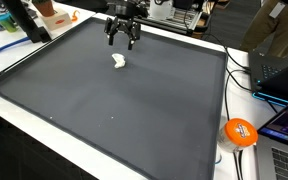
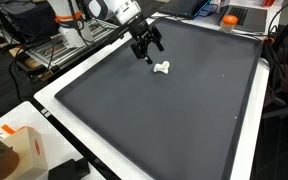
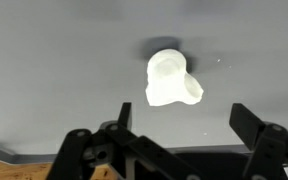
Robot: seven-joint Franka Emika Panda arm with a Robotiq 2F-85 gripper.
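A small white lumpy object (image 3: 170, 80) lies on the dark grey mat (image 3: 44, 70); it also shows in both exterior views (image 1: 119, 62) (image 2: 162, 68). My gripper (image 1: 122, 40) (image 2: 147, 50) hovers above the mat just beside it, toward the mat's far edge. In the wrist view the gripper (image 3: 180, 118) is open, its two dark fingers (image 3: 246, 122) spread wide with nothing between them, and the white object sits just beyond the fingertips, untouched.
The mat (image 1: 104, 110) covers most of a white table. An orange-lidded jar (image 1: 240, 132) and laptops (image 1: 284, 70) sit off one side. A box (image 2: 14, 150) with a plant stands off another corner. Equipment and cables crowd the far edge.
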